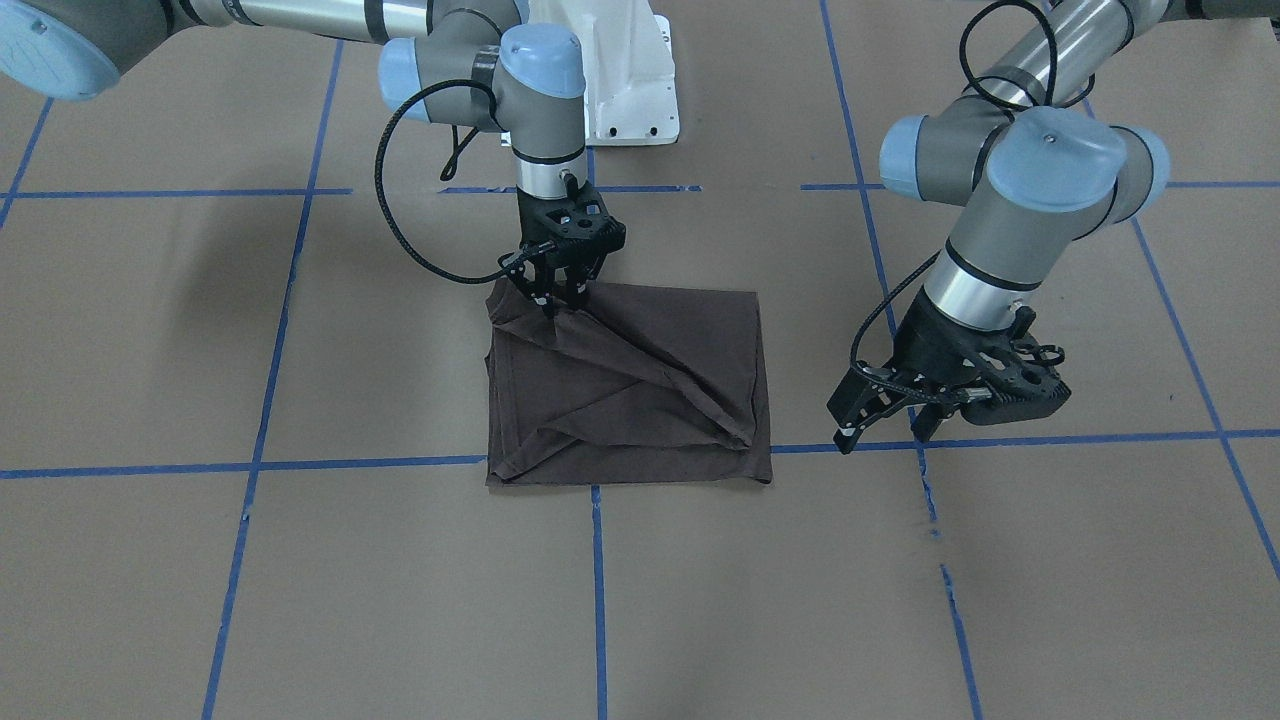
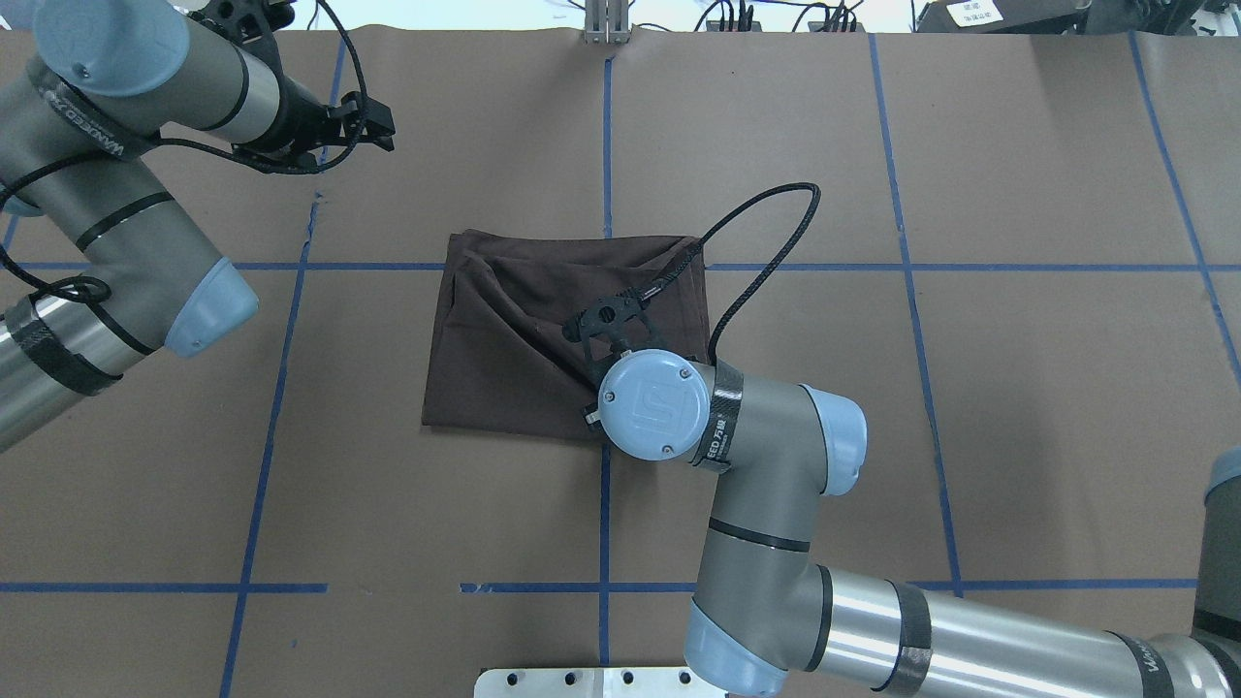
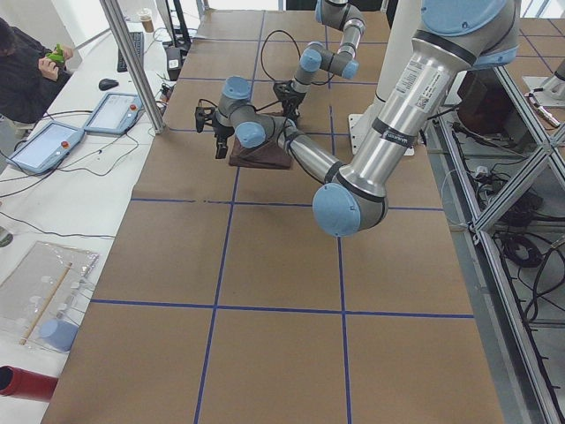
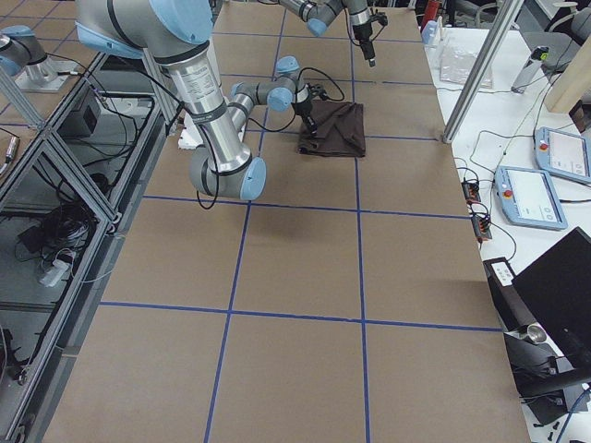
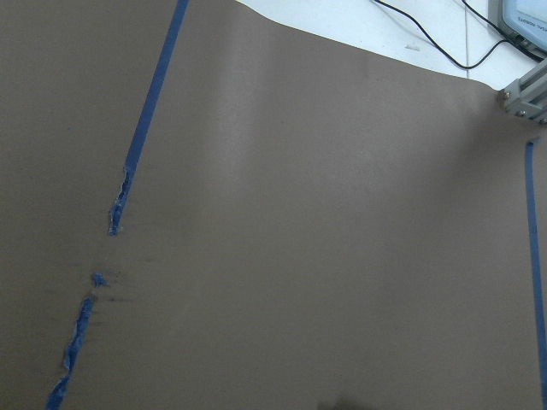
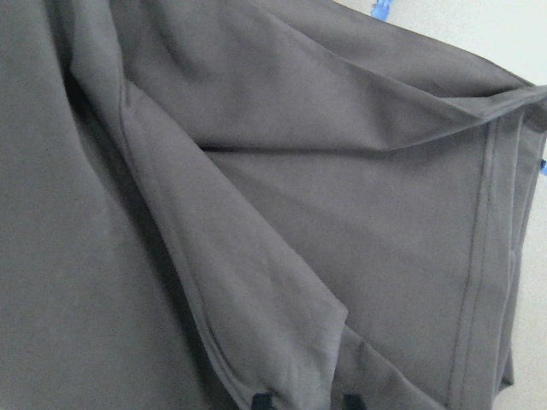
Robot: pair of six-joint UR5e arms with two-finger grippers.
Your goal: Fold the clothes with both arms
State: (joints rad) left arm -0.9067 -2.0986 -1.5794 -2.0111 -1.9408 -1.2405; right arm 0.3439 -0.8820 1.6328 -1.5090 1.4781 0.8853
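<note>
The dark brown T-shirt (image 1: 640, 400) lies folded into a rough rectangle at the table's middle, also seen in the overhead view (image 2: 514, 349) and filling the right wrist view (image 6: 342, 213). My right gripper (image 1: 558, 298) stands upright over the shirt's corner nearest the robot, part open around the cloth. Creases run diagonally from it across the top layer. Its fingertips (image 6: 256, 400) show at the wrist view's bottom edge. My left gripper (image 1: 882, 430) is open and empty, hovering above bare paper beside the shirt, clear of it (image 2: 373, 121). Collar, logo and tags are hidden.
Brown paper with a blue tape grid (image 1: 598, 560) covers the table. The white base pedestal (image 1: 630, 90) stands behind the shirt. The left wrist view shows mostly paper and tape (image 5: 120, 196). Pendants (image 3: 44, 146) and an operator (image 3: 26, 71) are beyond the far edge.
</note>
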